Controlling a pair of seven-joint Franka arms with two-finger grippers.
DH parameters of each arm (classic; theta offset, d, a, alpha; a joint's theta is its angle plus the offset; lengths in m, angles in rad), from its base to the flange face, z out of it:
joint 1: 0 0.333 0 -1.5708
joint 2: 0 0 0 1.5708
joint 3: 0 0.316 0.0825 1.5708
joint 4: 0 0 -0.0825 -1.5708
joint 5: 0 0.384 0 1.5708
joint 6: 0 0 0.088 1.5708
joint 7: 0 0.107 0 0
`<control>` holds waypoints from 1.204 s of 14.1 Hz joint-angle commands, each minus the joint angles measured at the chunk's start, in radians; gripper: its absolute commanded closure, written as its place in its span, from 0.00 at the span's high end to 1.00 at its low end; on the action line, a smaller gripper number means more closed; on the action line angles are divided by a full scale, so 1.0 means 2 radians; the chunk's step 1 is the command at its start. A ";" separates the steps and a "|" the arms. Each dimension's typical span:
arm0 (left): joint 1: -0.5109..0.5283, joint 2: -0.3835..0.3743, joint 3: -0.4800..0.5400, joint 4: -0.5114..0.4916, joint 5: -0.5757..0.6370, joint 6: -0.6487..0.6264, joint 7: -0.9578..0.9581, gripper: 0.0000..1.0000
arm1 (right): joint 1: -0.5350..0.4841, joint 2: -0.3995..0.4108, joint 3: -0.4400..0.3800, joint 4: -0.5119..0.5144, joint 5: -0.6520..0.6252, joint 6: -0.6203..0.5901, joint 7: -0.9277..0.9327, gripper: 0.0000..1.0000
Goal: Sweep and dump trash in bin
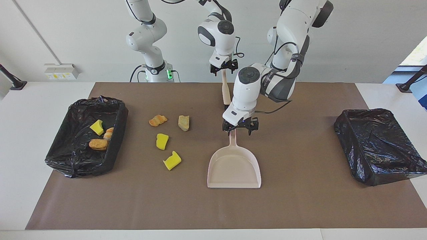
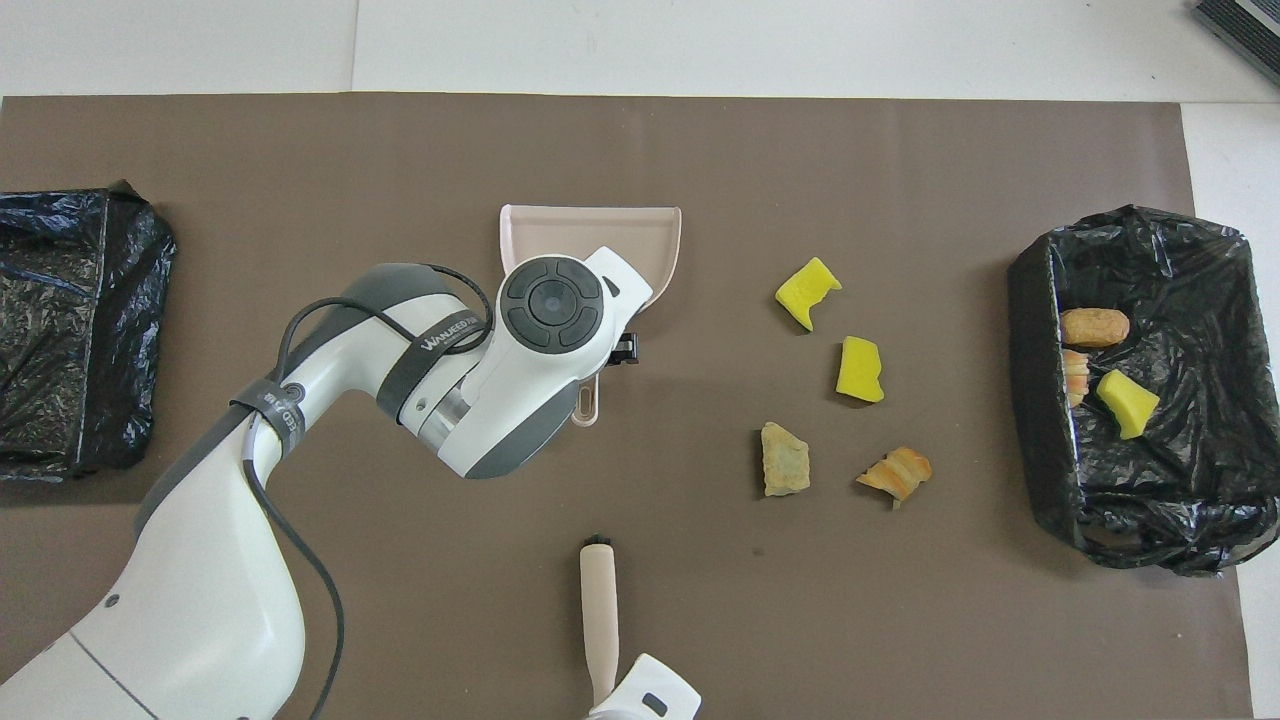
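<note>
Four pieces of trash lie on the brown mat: two yellow sponge chunks [image 1: 162, 141] [image 1: 172, 160], an orange bread piece [image 1: 157, 120] and a beige lump [image 1: 183, 122]. Three more sit in the black-lined bin [image 1: 120, 116] at the right arm's end. The cream dustpan [image 1: 233, 166] lies mid-mat, its handle pointing toward the robots. My left gripper [image 1: 239, 127] is open, low over the handle's end. My right gripper [image 1: 223, 69] is open just above the brush [image 1: 226, 91], which lies at the mat's edge nearest the robots. The overhead view shows the brush [image 2: 598, 610] and dustpan [image 2: 590, 235] too.
A second black-lined bin [image 1: 347, 133] stands at the left arm's end of the table, nothing visible in it. The left arm stretches low across the mat between that bin and the dustpan.
</note>
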 commanded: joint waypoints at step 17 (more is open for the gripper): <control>0.022 -0.101 0.006 -0.014 0.007 -0.141 0.226 0.00 | -0.109 -0.092 -0.007 0.034 -0.031 -0.165 -0.032 0.00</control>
